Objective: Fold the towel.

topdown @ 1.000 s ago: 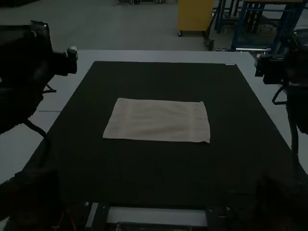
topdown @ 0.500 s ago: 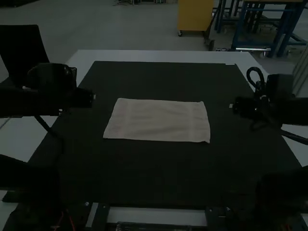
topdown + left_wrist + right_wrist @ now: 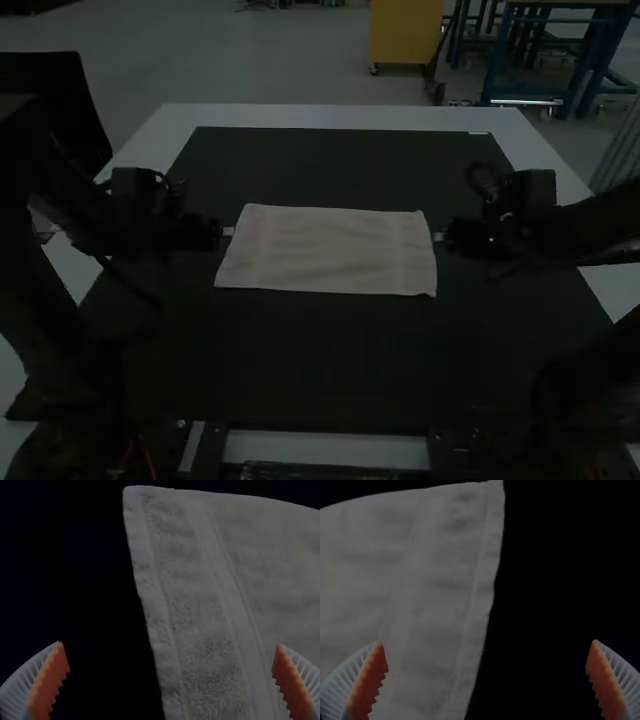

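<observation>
Towel [image 3: 330,250] spread flat between left and right edges of black mat [image 3: 320,350]; near towel's short sides, left gripper [image 3: 229,231] and right gripper [image 3: 438,237], both opened wide.

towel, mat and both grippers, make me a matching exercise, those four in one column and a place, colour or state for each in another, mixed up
Column one
1. towel
2. left gripper
3. mat
4. right gripper

Column two
A. dark, beneath the pale cloth
B. open, by the cloth's right end in the high view
C. pale, lying flat
D. open, by the cloth's left end in the high view

Right pairs
1-C, 2-D, 3-A, 4-B
</observation>
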Available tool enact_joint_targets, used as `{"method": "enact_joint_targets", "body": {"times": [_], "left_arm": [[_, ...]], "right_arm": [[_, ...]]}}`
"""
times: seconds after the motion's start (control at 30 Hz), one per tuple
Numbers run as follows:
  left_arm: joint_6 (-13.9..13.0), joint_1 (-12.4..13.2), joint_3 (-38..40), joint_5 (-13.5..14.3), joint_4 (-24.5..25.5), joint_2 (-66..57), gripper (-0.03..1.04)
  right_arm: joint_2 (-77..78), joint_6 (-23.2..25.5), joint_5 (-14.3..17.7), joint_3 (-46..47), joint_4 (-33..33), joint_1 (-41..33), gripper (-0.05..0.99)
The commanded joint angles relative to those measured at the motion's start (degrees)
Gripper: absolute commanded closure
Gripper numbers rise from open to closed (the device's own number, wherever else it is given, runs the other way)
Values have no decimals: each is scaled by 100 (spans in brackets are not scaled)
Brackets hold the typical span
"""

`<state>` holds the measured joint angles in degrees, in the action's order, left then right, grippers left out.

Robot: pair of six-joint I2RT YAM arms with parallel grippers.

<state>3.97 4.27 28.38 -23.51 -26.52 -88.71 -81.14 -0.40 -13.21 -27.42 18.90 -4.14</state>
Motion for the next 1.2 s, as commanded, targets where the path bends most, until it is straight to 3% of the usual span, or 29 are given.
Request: {"method": "enact_joint_targets", "body": {"times": [0.0,0.27,0.73,0.93,1.17], "left_arm": [[60,21,185,-224,-266,-349,5],[-370,21,607,-40,-626,-1219,5],[-520,-67,1530,-22,-749,-2098,5],[-546,-269,1882,-22,-714,-2379,5],[-564,-331,2277,39,-679,-2819,5]], "right_arm": [[-218,14,-129,-176,237,-148,3],[-1017,-12,-120,-484,897,-210,3],[-2591,-144,-111,-1160,1767,-263,3],[-2995,-214,-120,-1547,1784,-263,3],[-3417,-320,-120,-1899,1899,-263,3]]}}
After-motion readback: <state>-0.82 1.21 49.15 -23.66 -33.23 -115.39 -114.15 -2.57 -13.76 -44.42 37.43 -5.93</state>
